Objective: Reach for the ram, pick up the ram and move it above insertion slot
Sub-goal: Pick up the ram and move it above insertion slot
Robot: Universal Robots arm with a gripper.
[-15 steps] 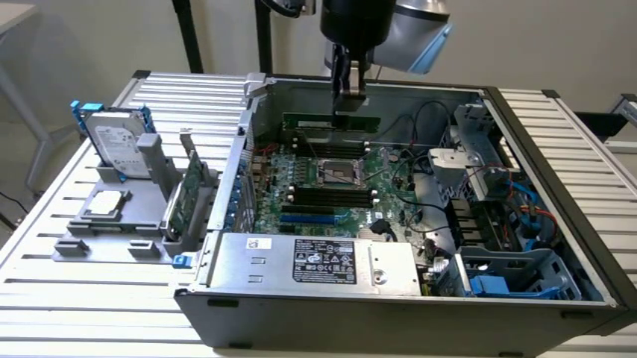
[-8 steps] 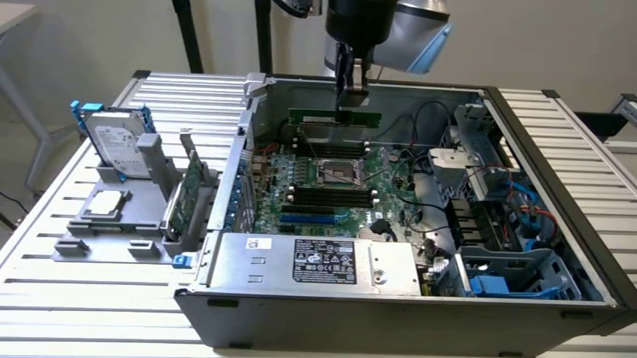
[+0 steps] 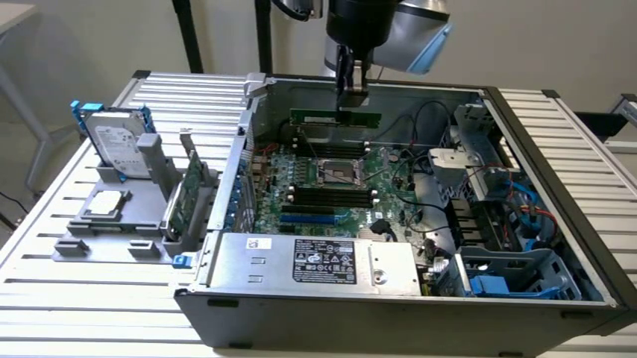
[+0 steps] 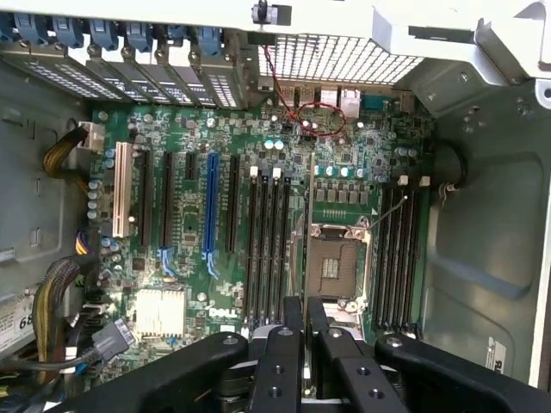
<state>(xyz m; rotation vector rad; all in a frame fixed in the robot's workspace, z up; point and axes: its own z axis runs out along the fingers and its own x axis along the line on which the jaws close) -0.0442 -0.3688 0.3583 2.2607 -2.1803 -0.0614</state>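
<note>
Green and slim, the ram (image 3: 336, 117) hangs edge-down in my tool (image 3: 350, 97), its length running left to right in the exterior view, clear above the motherboard (image 3: 329, 186) at the far side of the open computer case (image 3: 398, 298). My tool is clenched on the ram's top edge, the two fingers (image 4: 280, 361) drawn close together with the stick seen edge-on as a thin line (image 4: 311, 224) running away between them in the wrist view. Below it lie the black memory slots (image 4: 271, 249) beside the bare processor socket (image 4: 334, 262); the ram hangs over the strip between those slots and the socket, not touching the board. Another bank of dark slots (image 4: 400, 254) sits on the socket's other side, and a blue expansion slot (image 4: 210, 211) and a white one (image 4: 120, 189) stand further off on the board.

At the near edge of the case the silver power supply (image 3: 318, 261) carries a black label. Bundled cables and a blue plastic drive cage (image 3: 508, 280) fill the case at the exterior view's right. Outside the case, at the exterior view's left on the slatted bench (image 3: 60, 298), a grey fixture (image 3: 119, 216) holds a silver hard drive (image 3: 115, 145) upright and a green expansion card (image 3: 184, 198) standing on edge.
</note>
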